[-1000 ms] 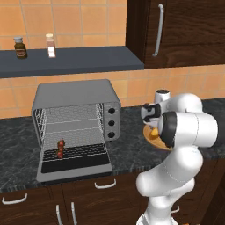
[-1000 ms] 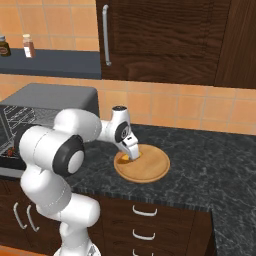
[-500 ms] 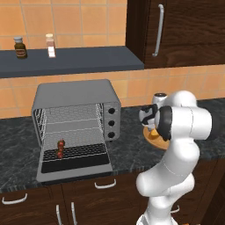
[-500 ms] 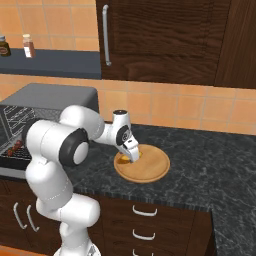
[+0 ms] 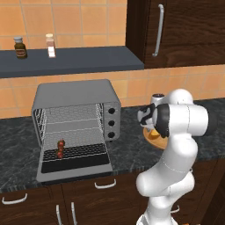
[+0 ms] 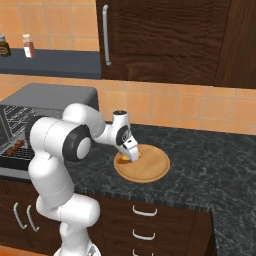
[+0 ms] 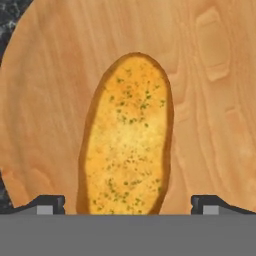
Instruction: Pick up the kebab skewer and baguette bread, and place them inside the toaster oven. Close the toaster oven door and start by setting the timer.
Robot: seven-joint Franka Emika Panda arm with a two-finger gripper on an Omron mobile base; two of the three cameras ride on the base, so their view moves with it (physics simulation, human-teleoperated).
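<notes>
Lower than a second ago, the gripper (image 6: 133, 157) has come down over the baguette bread (image 7: 126, 142), which lies flat on the round wooden plate (image 6: 150, 170), while the bread itself and everything else kept their places. Its fingers (image 7: 46, 204) stand spread wide on either side of the loaf's near end with bare wood between each tip and the crust — nothing is gripped. Out to the left on the dark stone counter (image 6: 210, 165), the toaster oven (image 5: 74, 94) stands with the toaster oven door (image 5: 74, 169) dropped flat, and the kebab skewer (image 5: 60, 148) rests on the wire rack inside — two small bottles (image 5: 19, 47) sit on the blue shelf above.
</notes>
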